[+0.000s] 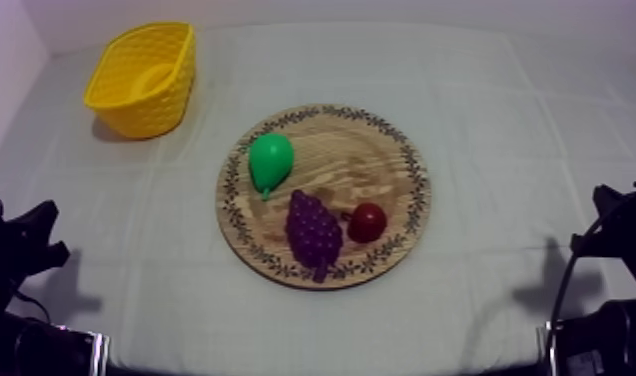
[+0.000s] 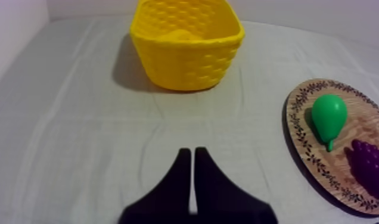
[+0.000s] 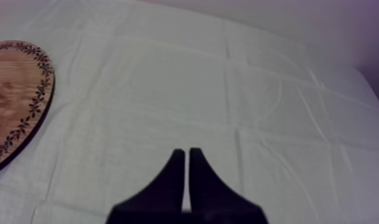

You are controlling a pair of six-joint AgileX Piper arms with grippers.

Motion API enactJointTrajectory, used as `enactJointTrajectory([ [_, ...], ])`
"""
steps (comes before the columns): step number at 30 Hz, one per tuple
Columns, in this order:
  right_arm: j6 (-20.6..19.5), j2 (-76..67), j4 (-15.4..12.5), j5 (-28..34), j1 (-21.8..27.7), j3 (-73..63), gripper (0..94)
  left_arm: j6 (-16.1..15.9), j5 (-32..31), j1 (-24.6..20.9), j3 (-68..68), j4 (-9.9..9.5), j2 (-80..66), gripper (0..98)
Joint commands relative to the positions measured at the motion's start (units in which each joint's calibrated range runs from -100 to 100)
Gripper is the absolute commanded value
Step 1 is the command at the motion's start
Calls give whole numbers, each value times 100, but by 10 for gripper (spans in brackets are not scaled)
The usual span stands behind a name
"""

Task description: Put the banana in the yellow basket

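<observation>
No writing, label, brand mark, number or sign can be read anywhere in these views. The only marking is the dark leafy garland that runs around the rim of the round wooden board (image 1: 354,158), and that is ornament, not lettering.

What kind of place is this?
Probably a robot practice table, not a kitchen: a green toy pear on a round wooden board, a yellow basket, and the black left gripper and right gripper.
</observation>
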Motion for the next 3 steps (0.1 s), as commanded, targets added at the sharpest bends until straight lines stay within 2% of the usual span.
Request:
enactJointTrajectory([
  [1,-1,-5,1,1,3,5,4,1,2,0,2,-1,0,1],
  [3,-1,-5,1,1,3,5,4,1,2,0,2,-1,0,1],
])
